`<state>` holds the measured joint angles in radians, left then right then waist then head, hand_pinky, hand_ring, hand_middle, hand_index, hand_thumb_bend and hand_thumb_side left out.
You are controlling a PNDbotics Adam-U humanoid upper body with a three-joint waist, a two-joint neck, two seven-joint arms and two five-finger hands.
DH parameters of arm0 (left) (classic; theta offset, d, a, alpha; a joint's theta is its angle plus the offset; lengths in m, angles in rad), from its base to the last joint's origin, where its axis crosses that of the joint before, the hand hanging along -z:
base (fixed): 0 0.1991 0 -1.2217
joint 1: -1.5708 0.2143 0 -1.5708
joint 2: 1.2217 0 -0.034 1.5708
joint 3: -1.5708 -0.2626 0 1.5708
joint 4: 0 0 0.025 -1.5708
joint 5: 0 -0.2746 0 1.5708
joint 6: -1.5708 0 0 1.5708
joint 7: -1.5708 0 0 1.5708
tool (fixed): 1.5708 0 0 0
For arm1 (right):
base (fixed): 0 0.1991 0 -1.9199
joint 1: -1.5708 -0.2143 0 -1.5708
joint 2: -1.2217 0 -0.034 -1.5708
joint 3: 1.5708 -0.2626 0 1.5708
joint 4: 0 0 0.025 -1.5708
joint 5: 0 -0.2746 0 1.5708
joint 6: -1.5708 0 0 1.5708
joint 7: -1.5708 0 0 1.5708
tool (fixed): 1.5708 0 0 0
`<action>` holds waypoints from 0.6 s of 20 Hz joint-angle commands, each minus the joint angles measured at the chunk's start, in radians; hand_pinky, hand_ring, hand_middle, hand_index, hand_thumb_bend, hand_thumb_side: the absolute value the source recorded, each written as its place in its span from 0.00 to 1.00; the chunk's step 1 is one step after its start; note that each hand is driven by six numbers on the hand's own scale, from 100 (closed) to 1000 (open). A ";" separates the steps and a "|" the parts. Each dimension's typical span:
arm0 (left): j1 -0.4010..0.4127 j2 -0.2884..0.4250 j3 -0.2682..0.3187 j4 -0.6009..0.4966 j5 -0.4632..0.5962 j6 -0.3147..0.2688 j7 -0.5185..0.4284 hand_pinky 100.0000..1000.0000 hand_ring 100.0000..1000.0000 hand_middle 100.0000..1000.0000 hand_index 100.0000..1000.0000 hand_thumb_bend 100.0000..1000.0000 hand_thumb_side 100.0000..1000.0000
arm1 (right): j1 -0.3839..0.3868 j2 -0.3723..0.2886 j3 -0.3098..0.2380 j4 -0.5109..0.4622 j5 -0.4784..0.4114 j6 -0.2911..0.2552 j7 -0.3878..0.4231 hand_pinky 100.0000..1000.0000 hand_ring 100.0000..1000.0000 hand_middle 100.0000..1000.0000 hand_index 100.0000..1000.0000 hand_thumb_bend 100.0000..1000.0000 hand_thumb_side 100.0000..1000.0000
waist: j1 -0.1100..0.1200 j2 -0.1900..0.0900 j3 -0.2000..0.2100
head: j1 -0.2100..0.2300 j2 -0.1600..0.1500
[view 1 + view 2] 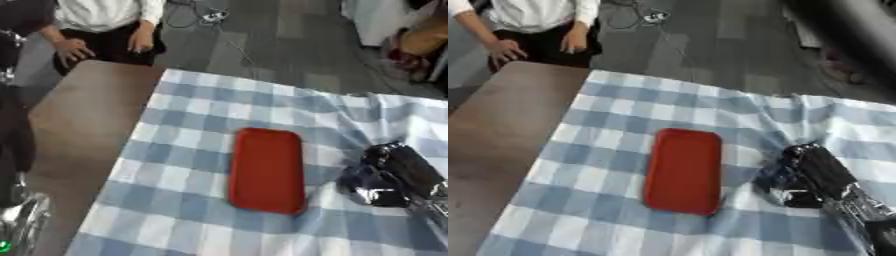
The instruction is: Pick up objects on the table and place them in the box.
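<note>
Red flat object (682, 170) on checked cloth (605, 125) | right hand (811, 175) just beside it, finger state I cannot tell (blurred) | my hand is low to its right.

Even, soft indoor light falls on the checked cloth (201, 165); both views are blurred throughout, with faint glare on the right hand (811, 175) and slight shadow beneath it.
</note>
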<state>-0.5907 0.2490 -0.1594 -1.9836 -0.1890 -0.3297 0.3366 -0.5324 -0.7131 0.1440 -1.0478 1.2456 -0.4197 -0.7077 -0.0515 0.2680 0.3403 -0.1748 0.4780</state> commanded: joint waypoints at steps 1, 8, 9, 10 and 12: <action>-0.009 0.010 0.000 -0.016 -0.003 0.000 0.001 0.76 0.66 0.87 0.90 0.12 0.78 | -0.006 -0.031 -0.013 -0.026 -0.031 0.027 -0.063 0.00 0.00 0.00 0.13 0.11 1.00 | 0.003 -0.018 -0.004 | 0.012 -0.007; -0.004 0.015 -0.001 -0.016 -0.004 0.002 0.000 0.76 0.66 0.87 0.90 0.12 0.78 | -0.010 -0.054 -0.003 -0.068 -0.052 0.088 -0.086 0.00 0.00 0.00 0.12 0.04 1.00 | 0.002 -0.023 -0.009 | 0.012 -0.006; -0.003 0.016 -0.001 -0.016 -0.004 0.002 0.000 0.76 0.66 0.87 0.90 0.12 0.78 | -0.010 -0.055 -0.001 -0.074 -0.056 0.090 -0.085 0.00 0.00 0.00 0.12 0.03 1.00 | 0.002 -0.024 -0.010 | 0.012 -0.005; -0.003 0.016 -0.001 -0.016 -0.004 0.002 0.000 0.76 0.66 0.87 0.90 0.12 0.78 | -0.010 -0.057 0.000 -0.080 -0.059 0.091 -0.084 0.00 0.00 0.00 0.12 0.03 1.00 | 0.002 -0.024 -0.010 | 0.012 -0.005; -0.001 0.017 -0.001 -0.016 -0.004 0.003 0.000 0.76 0.66 0.87 0.90 0.12 0.78 | -0.011 -0.063 0.003 -0.098 -0.064 0.090 -0.082 0.00 0.00 0.00 0.13 0.03 1.00 | 0.001 -0.025 -0.011 | 0.013 -0.004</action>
<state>-0.5828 0.2501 -0.1596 -1.9836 -0.1895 -0.3293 0.3362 -0.5327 -0.7321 0.1511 -1.1205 1.1911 -0.3299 -0.7869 -0.0516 0.2661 0.3300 -0.1746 0.4781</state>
